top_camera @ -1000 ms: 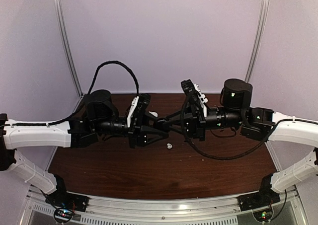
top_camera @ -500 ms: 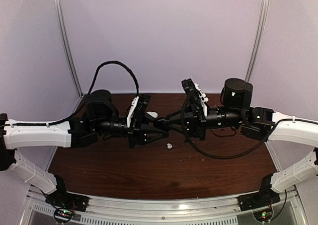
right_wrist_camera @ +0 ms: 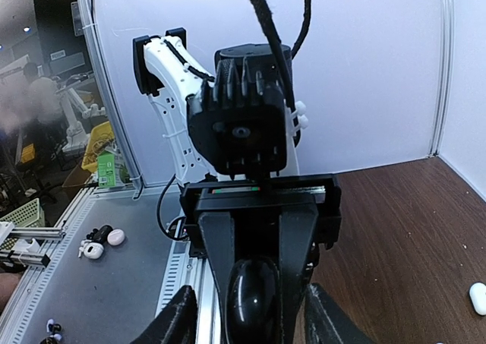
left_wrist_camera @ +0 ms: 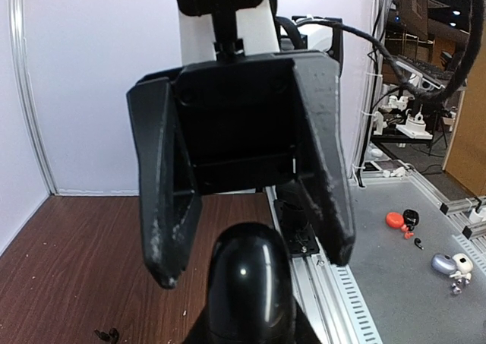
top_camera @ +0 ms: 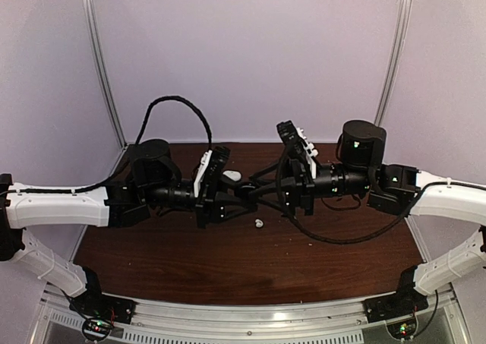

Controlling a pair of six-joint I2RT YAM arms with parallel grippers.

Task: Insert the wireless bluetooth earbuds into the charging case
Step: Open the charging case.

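My left gripper is shut on a glossy black rounded case and holds it above the table's middle. The case also shows in the left wrist view. My right gripper faces it, open, its fingers spread to either side of the case without touching it. One white earbud lies on the brown table just in front of the grippers. A small black irregular piece lies on the table. The inside of the case is hidden.
A larger white oval piece lies on the table behind the left gripper and shows in the right wrist view. The brown table is walled at the back and sides. A black cable loops above the left arm.
The right gripper's fingers have opened off the case, with the left wrist sinking very slightly. The white oval piece behind it shows more. The earbud has not moved.
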